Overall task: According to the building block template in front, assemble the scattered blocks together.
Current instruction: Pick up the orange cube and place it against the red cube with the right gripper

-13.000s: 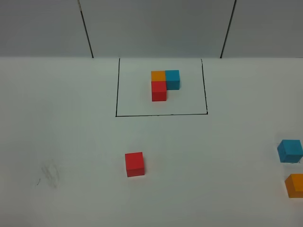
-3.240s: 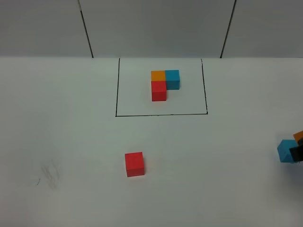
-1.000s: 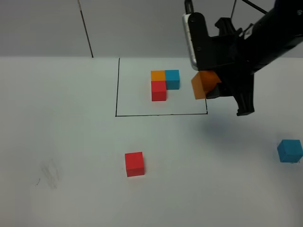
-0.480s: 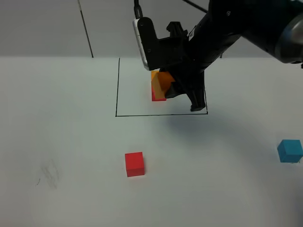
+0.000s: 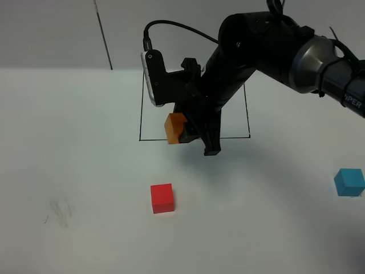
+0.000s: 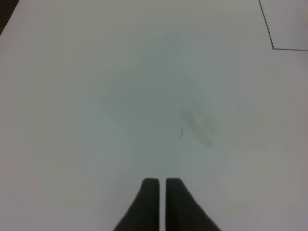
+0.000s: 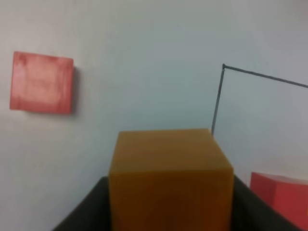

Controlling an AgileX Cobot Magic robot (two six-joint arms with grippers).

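Assembly barely begun: one cube in the air, none joined.
The orange cube (image 5: 174,128) is held aloft between the right jaws, which are parted to its width and clamped on its sides, over the front line of the black frame (image 5: 141,108) close to its near-left corner. The red cube (image 5: 162,198) lies unattended on the tabletop (image 5: 85,171), near and in front of the carried cube; the blue cube (image 5: 349,182) sits well apart at the right edge. The building block template (image 7: 281,192) is mostly hidden by the right arm (image 5: 256,51) in the high view; only its red cube is caught in the right wrist view. The left jaws are pressed shut on nothing, over bare tabletop. All three placements are judged outstanding.
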